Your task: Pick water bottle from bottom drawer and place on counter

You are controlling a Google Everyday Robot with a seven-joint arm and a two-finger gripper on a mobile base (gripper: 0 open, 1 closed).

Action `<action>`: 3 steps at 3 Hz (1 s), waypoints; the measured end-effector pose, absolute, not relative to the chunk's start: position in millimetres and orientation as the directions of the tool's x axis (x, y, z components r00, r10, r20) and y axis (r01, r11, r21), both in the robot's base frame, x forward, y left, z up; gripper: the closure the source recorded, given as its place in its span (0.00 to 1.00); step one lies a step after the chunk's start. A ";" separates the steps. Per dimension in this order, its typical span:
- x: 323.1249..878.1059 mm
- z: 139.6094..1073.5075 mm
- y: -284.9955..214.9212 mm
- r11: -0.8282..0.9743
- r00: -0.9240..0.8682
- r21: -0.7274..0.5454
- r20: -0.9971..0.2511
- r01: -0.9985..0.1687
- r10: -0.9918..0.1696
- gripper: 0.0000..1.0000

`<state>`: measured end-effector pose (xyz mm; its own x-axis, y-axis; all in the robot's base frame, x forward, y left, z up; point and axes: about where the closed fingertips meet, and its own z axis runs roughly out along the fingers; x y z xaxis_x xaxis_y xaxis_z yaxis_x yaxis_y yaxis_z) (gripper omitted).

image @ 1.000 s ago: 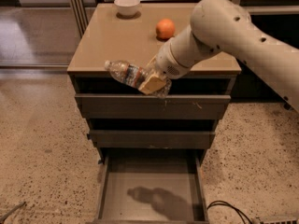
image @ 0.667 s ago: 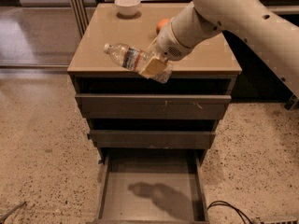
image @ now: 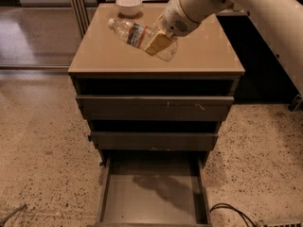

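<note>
1. Tan and glossy, the counter (image: pixel 104 56) tops a grey-brown cabinet of three drawers that stands on a speckled floor (image: pixel 42 141).
2. White and thick, the robot arm (image: pixel 246 4) reaches in from the upper right and ends over the rear half of the counter.
3. Pulled fully out at the foot of the cabinet, the bottom drawer (image: pixel 128 207) shows a flat grey floor crossed by a dark shadow. The two shallower drawers above it stand slightly ajar.
4. At the arm's tip, the gripper (image: pixel 160 42) is clamped on the water bottle (image: pixel 137 33), with one tan finger (image: pixel 157 43) lying across the bottle's lower body.
5. Clear plastic, the bottle slants over the counter. Its white cap points up and to the left, away from the gripper, and its red-and-white label sits just left of the finger. Its base is lifted clear of the surface.
6. A white bowl (image: pixel 129 5) rests at the counter's back edge, near the bottle's cap but apart from it.
7. A black cable (image: pixel 232 212) curls on the floor beside the open drawer.
</note>
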<state>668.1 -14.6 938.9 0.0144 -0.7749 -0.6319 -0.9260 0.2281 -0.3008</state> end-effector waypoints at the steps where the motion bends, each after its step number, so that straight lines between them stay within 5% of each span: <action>1: 700.8 935.3 -20.3 0.254 0.002 -0.301 -0.648 -0.919 -0.762 1.00; 3: 742.9 893.2 -39.8 0.301 -0.081 -0.250 -0.631 -0.920 -0.772 1.00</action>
